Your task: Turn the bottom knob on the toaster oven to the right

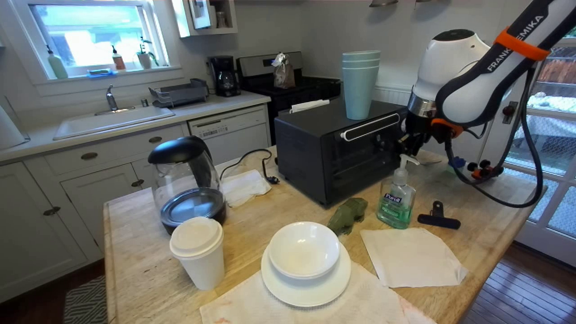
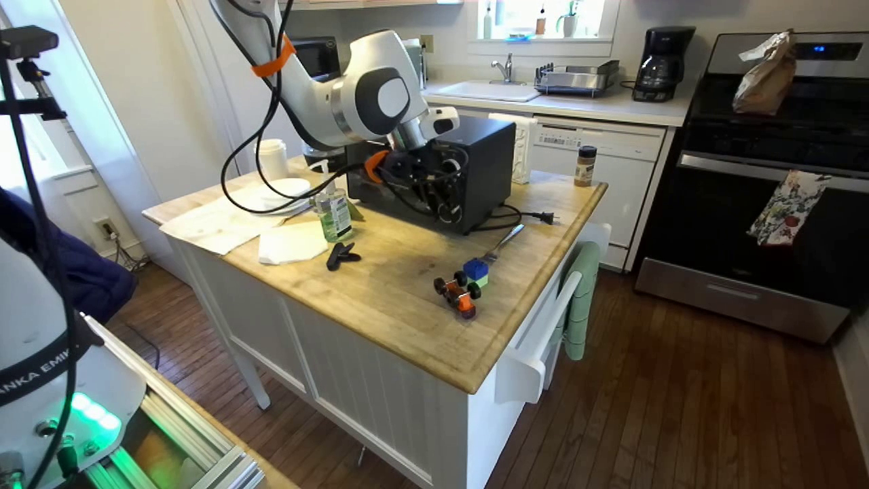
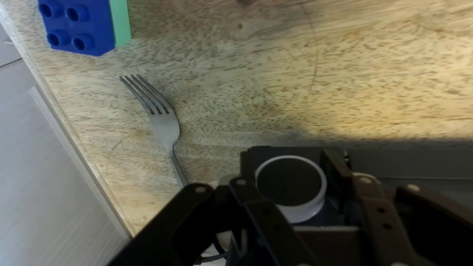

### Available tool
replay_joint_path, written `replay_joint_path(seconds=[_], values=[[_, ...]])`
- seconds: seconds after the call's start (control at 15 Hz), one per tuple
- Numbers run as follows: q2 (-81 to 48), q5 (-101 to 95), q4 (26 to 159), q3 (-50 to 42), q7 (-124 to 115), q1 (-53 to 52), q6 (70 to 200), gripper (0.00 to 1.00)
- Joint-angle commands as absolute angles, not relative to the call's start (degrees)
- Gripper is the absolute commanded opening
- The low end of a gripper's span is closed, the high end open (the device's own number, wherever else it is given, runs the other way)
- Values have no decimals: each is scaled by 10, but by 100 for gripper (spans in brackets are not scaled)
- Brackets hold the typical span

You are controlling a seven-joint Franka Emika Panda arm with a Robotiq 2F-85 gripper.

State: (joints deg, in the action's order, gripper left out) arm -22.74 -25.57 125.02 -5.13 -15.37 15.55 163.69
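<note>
In the wrist view the gripper [image 3: 290,187] shows at the bottom, its fingers [image 3: 373,207] parted, with a round dark knob [image 3: 288,181] ringed in silver between them; whether they press on it I cannot tell, nor whether it is the bottom one. A fork [image 3: 165,127] lies on the wooden surface [image 3: 266,81] near its edge, tines toward a blue toy brick [image 3: 78,27] joined to a green one [image 3: 120,22]. In an exterior view the toaster oven [image 1: 337,153] stands toward the far edge of the surface, a stack of pale blue cups [image 1: 361,87] on top, with the gripper just in front of the right end of its front. A glass kettle [image 1: 193,202] stands toward the left corner, a lidded white cup [image 1: 200,258] before it. Toward the near edge a white bowl [image 1: 304,249] sits on a plate [image 1: 310,294]; a sanitizer bottle [image 1: 396,202] stands before the toaster oven, and a black clip [image 1: 438,219] lies beside it, toward the right edge. In an exterior view the arm [image 2: 387,102] covers much of the toaster oven's front, and the knob cannot be made out. An orange toy car [image 2: 458,295] sits toward the right edge, just beside the bricks, and a jar [image 2: 584,166] stands near the far right corner.
</note>
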Motion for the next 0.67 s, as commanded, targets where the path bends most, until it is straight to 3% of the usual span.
replay_joint_path(seconds=[0.0, 0.13, 0.33, 0.6], values=[[-257, -189, 1237, -100, -118, 120, 1652, 55], [-263, -172, 1236, -115, -110, 106, 1657, 75], [-267, -161, 1240, -130, -95, 95, 1665, 96], [-253, -182, 1253, -158, -75, 69, 1678, 100]])
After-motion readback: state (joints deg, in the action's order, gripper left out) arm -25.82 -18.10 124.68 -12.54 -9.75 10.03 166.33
